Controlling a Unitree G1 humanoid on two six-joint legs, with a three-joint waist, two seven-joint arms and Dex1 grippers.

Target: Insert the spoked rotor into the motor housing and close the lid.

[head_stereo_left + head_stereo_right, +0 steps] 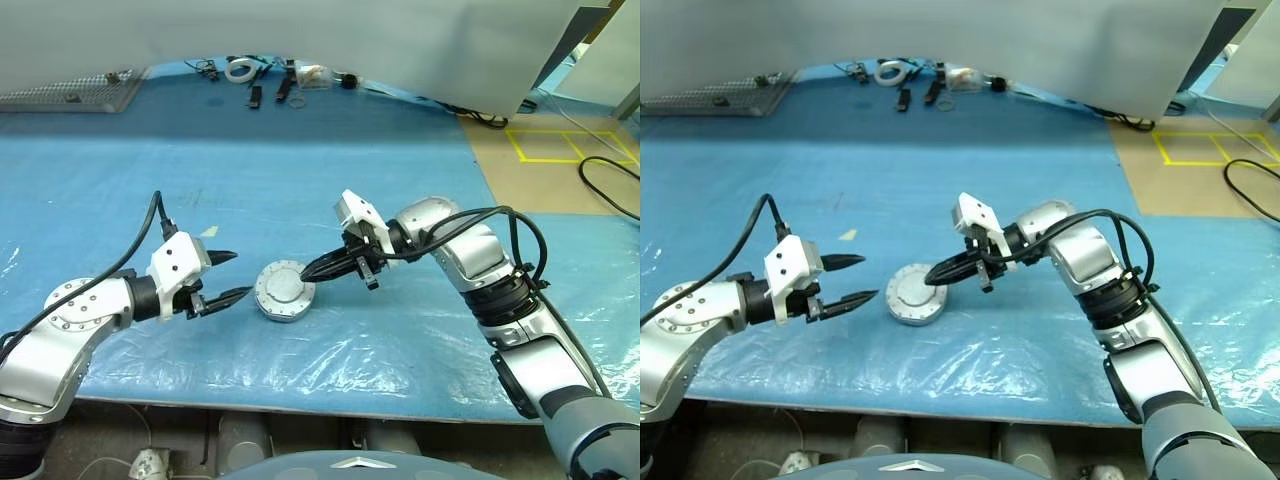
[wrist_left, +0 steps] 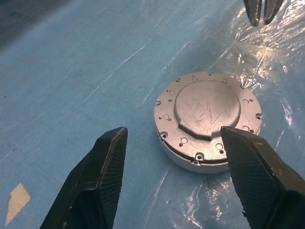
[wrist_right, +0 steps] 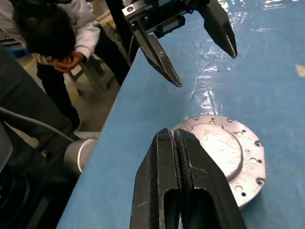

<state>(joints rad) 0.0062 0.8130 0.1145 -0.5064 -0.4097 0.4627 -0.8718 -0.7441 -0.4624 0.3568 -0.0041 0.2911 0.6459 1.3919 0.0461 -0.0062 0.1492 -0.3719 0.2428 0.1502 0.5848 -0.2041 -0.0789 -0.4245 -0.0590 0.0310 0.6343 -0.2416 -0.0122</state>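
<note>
Surface: blue sheeting covers the counter [image 1: 300, 190], with clear plastic film wrinkled over its lower half; a person sits hunched beyond the counter edge at upper left of the right wrist view.
Background clutter: small tools and a white ring [image 1: 240, 68] lie at top centre of the left eye view, well apart from the work; a perforated tray [image 1: 70, 92] sits at upper left; yellow floor tape [image 1: 570, 145] marks the upper right.
Motor housing: the silver-grey drum [image 1: 284, 292] rests at centre frame with the lid [image 2: 207, 112] seated on top, plain grey face up; the rotor cannot be seen, so judge it enclosed.
Left hand [image 1: 232, 274]: fingers spread wide, holding nothing, just left of the drum and apart from it.
Right hand [image 1: 310, 270]: fingers pressed together, gripping nothing, tips well above the table, short of the drum.
Step in hand: likely moving the right hand in to take hold of the drum.
Technique: bring your left fingers around the drum so it cannot slide on the slick film, and later press straight down on the raised centre, not the rim, to avoid tipping the lid.
</note>
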